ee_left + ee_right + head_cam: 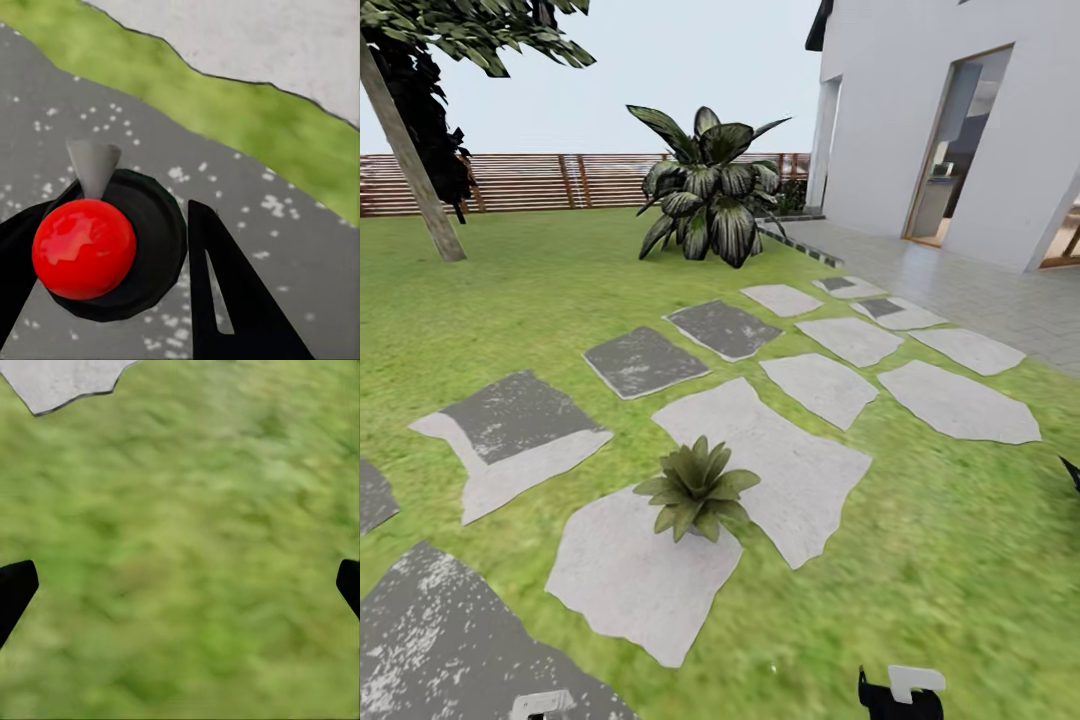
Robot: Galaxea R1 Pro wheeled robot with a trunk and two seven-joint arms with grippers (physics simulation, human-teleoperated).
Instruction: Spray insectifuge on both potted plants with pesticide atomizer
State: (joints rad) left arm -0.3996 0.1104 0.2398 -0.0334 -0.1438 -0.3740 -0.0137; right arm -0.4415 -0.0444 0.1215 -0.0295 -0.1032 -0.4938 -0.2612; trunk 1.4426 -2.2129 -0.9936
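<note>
1. My left gripper (112, 247) was closed around the pesticide atomizer (112, 240); my right gripper (180, 585) hung wide open over grass, holding nothing.
2. I judged the spray might miss, since the nozzle faced a dark stepping stone (247, 217), not the potted plant (695, 490) at the head view's lower centre.
3. From above, the atomizer showed a glossy red top, dark round body and pale cone nozzle.

Left gripper (112, 255): my fingers (232, 300) sit closed against the pesticide atomizer (112, 244), one on each side, pointing down. Right gripper (180, 592): I have it spread wide, fingertips (15, 589) well apart, holding nothing, aimed downward.
</note>
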